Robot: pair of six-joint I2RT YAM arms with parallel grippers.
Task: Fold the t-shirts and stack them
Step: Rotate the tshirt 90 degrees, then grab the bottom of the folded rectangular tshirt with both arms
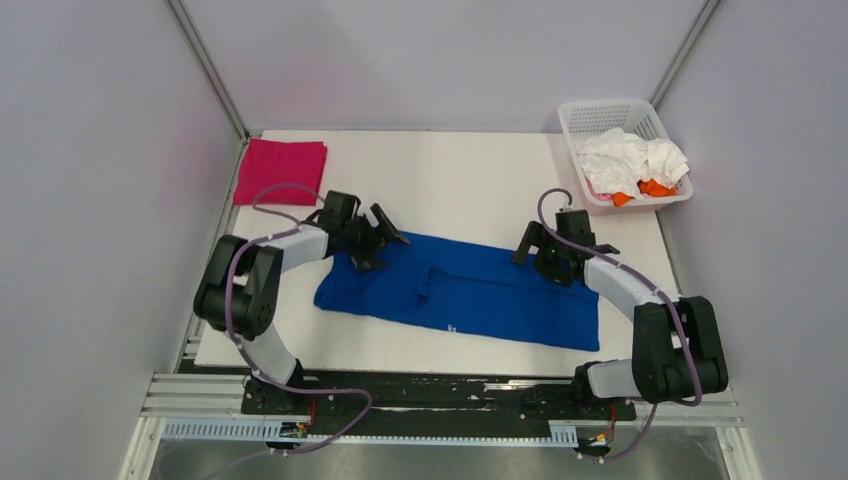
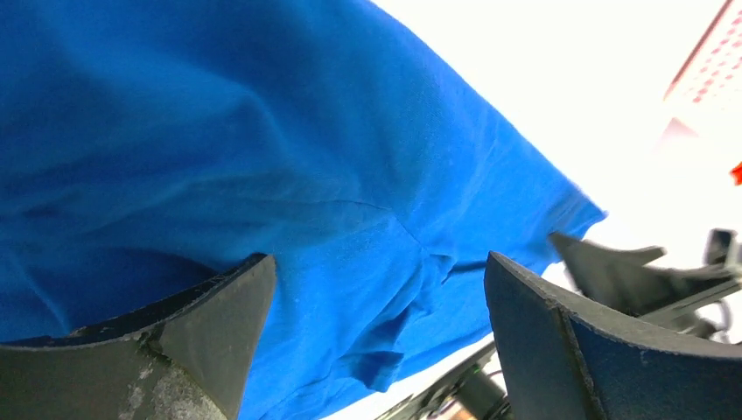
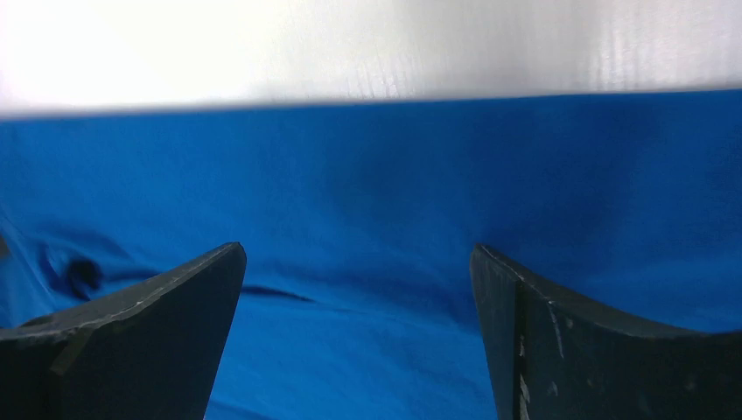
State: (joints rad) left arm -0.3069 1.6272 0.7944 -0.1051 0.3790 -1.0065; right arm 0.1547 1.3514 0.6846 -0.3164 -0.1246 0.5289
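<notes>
A royal blue t-shirt [image 1: 470, 293] lies in a long band across the middle of the white table [image 1: 460, 180], with a bit of white print at its near edge. My left gripper [image 1: 378, 240] hovers open over its left end, blue cloth [image 2: 262, 149] filling the view between the spread fingers. Over the shirt's far right edge my right gripper [image 1: 545, 252] is open too, nothing pinched; only blue cloth [image 3: 367, 201] shows below it. A folded magenta-pink t-shirt [image 1: 281, 171] rests at the far left corner. White t-shirts [image 1: 625, 160] and an orange one [image 1: 652, 188] are heaped in the basket.
The white lattice basket [image 1: 582, 118] stands at the table's far right corner. Grey walls close in the table on three sides. A metal rail with the arm bases [image 1: 440, 395] runs along the near edge.
</notes>
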